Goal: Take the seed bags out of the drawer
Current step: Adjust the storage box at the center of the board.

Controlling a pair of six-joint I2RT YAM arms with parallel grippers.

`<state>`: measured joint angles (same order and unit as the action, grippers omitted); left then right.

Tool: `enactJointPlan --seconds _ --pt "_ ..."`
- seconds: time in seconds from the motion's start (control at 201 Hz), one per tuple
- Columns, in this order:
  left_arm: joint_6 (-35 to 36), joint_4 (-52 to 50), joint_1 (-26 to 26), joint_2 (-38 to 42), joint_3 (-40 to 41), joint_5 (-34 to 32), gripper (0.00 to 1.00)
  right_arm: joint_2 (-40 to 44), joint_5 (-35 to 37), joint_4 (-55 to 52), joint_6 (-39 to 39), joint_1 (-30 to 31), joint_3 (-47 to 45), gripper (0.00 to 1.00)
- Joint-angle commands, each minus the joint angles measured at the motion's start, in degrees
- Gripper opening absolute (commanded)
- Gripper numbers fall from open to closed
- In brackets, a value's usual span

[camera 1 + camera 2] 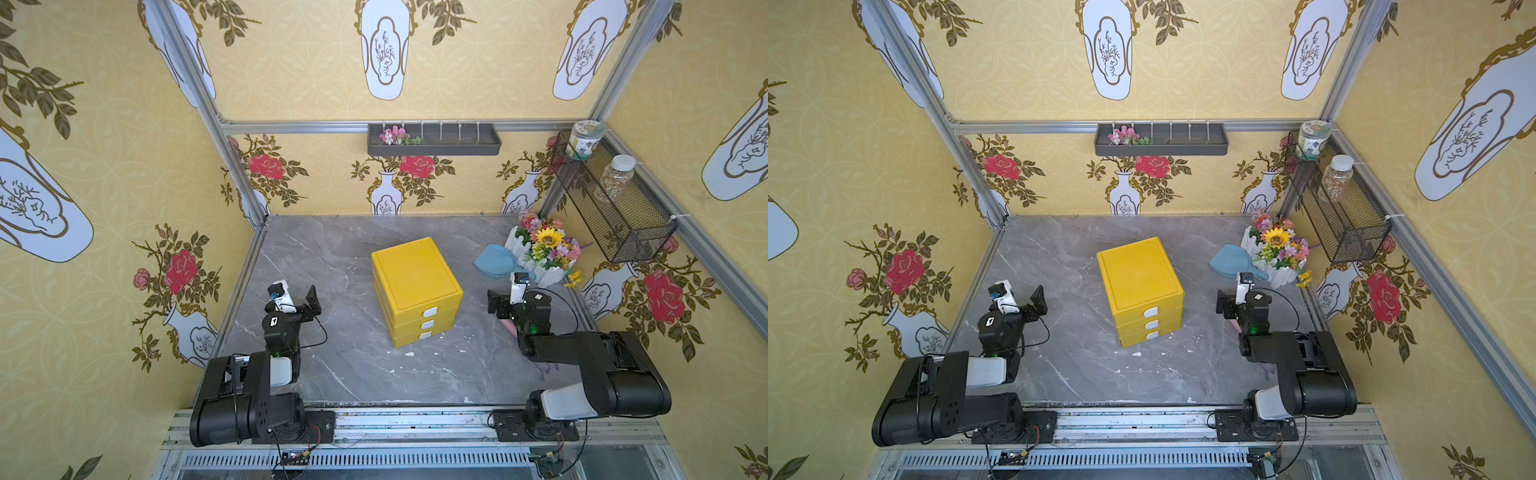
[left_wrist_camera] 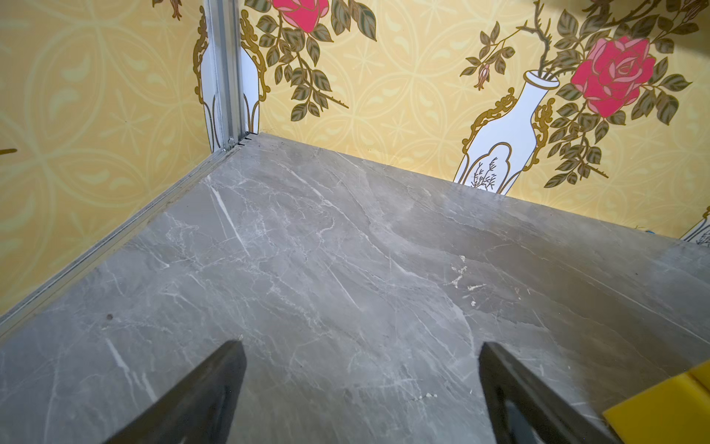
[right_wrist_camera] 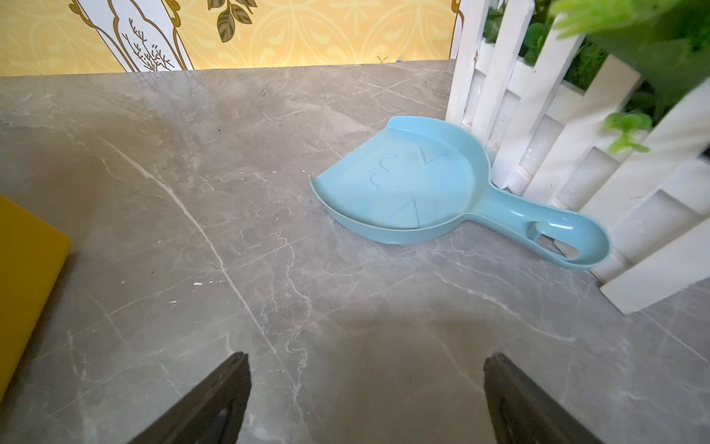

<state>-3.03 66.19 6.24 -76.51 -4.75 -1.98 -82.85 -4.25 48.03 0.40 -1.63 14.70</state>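
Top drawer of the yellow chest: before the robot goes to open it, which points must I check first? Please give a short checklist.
1. The left gripper is open and empty: ok.
2. The right gripper is open and empty: ok.
3. The top drawer is pulled out: not ok, it is shut.
4. Its pull tab is uncovered: ok.
5. The seed bags are inside: cannot tell.
6. The dustpan lies away from the chest: ok.
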Motion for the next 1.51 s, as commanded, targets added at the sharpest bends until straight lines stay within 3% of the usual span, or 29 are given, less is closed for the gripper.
enactJointPlan --seconds 0.0,0.801,0.851,0.931,1.07,1.14,1.225,1.294,1.309,1.354,1.394,1.503 --pt "-0.10 1.47 0.00 0.14 0.04 -0.31 1.00 0.23 0.27 2.37 0.35 -0.02 -0.19 0.97" --pt "-0.31 1.02 0.00 0.58 -0.28 -1.39 1.00 1.31 -1.34 2.79 1.00 -0.83 -0.39 0.97" --pt "-2.39 -3.77 0.00 3.67 -1.60 -6.90 1.00 5.33 -1.22 -4.04 0.80 -0.76 1.33 0.97" --pt "-5.78 -18.06 0.00 10.38 -6.33 -15.50 1.00 12.34 1.78 -24.08 0.32 -0.13 9.01 0.97" --pt "-10.68 -24.73 -0.44 22.20 -9.15 -13.76 1.00 16.26 2.56 -50.82 6.12 -0.13 23.81 0.97" --pt "-20.58 -30.44 -1.03 27.31 -11.64 -15.96 1.00 15.55 3.80 -61.25 14.79 -0.85 29.60 0.97" --pt "-36.13 -46.65 -0.91 30.40 -18.56 -18.63 1.00 12.90 4.01 -72.91 25.37 -2.17 36.68 0.97" --pt "-39.98 -54.00 -0.79 29.98 -23.55 -13.49 1.00 10.96 -5.28 -77.58 26.31 -2.70 40.43 1.00" --pt "-40.43 -54.47 -0.79 29.79 -24.15 -11.61 0.99 10.70 -6.95 -78.08 26.27 -2.64 40.96 0.95" --pt "-41.36 -54.67 -0.79 29.43 -25.30 -5.11 0.89 10.35 -10.45 -80.36 26.39 -2.56 42.14 0.82" --pt "-43.41 -54.94 -0.79 29.08 -26.13 -0.28 0.78 10.36 -10.94 -83.27 27.06 -2.50 43.13 0.79" --pt "-48.46 -61.39 -1.01 26.73 -28.52 10.52 0.62 12.70 -12.42 -89.70 26.76 -2.43 43.38 0.68"
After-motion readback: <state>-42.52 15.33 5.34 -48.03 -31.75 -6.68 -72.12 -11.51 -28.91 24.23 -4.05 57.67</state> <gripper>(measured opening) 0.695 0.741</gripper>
